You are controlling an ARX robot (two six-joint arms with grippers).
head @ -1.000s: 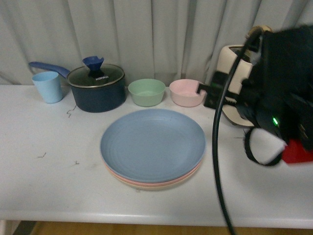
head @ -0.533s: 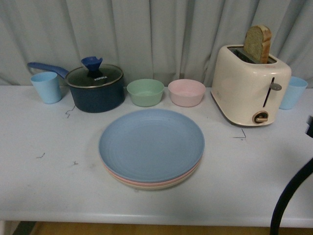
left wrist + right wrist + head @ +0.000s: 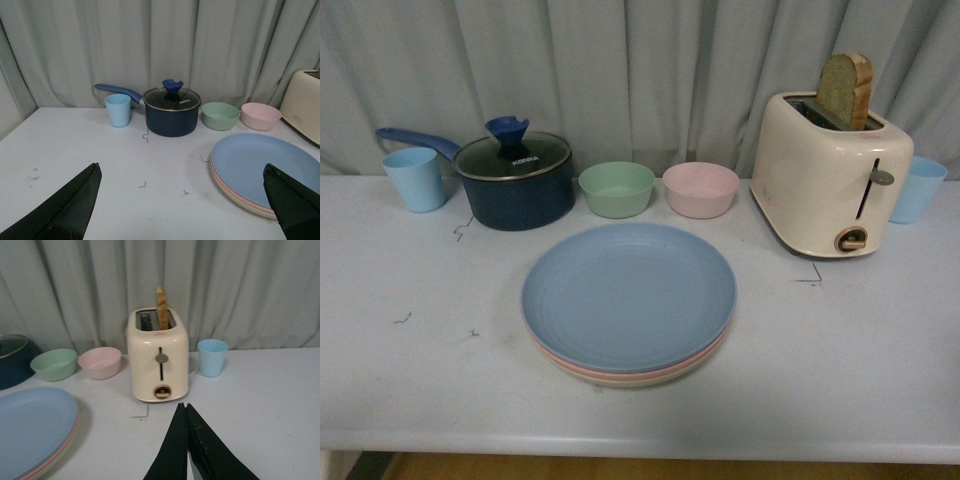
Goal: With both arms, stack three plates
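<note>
On the white bench [image 3: 880,360] before the grey curtain, you had the light blue plate [image 3: 628,294] atop pink and beige plates at centre, left fingers [image 3: 75,205] spread wide apart, right fingers [image 3: 175,450] pressed together, holding nothing.

Both claws w/ matte black tapered fingers: left claw [image 3: 182,200] (blades pointed), right claw [image 3: 186,445].

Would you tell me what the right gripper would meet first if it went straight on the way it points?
Probably the toaster: the right gripper, shut, points at its front, with only bare table between them.
</note>
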